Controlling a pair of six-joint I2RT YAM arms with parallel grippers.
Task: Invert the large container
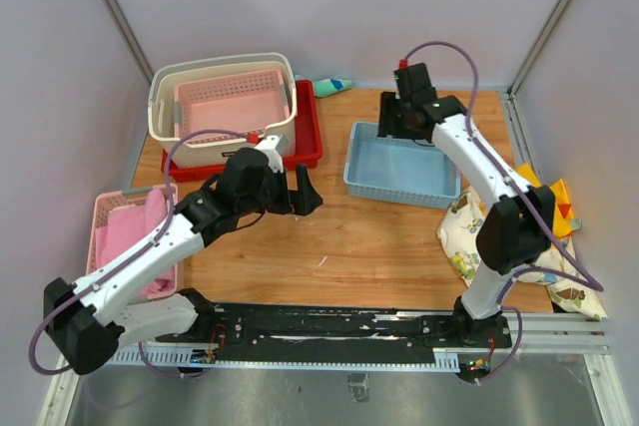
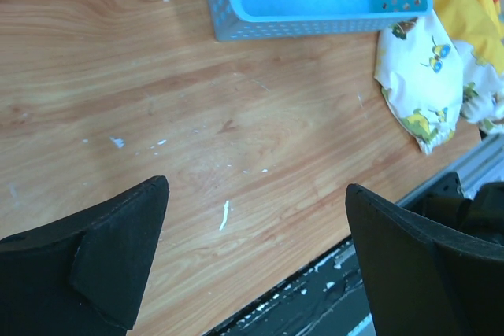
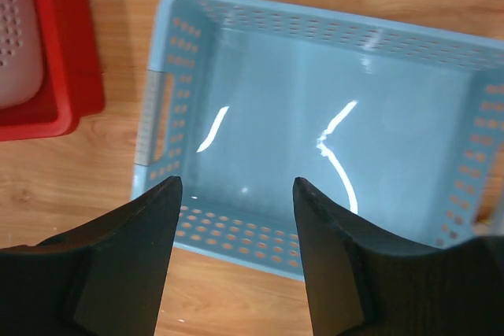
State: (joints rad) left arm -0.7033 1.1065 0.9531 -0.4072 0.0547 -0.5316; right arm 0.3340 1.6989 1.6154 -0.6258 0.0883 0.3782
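Note:
The large container [image 1: 166, 107] is a deep cream perforated basket at the back left. It stands upright on a red tray [image 1: 309, 137] with a pink basket [image 1: 232, 107] nested inside it. My left gripper [image 1: 303, 191] is open and empty, in front of and to the right of the container, apart from it. In the left wrist view its jaws [image 2: 256, 188] stand wide over bare wood. My right gripper [image 1: 391, 122] is open and empty over a blue basket [image 1: 399, 169], as the right wrist view [image 3: 236, 184] shows.
The blue basket [image 3: 331, 131] is empty; it also shows in the left wrist view [image 2: 315, 5]. A pink basket with pink cloth [image 1: 128, 236] sits at the left edge. Printed and yellow cloths [image 1: 477, 236] lie at the right. A teal toy [image 1: 332, 87] lies behind the tray.

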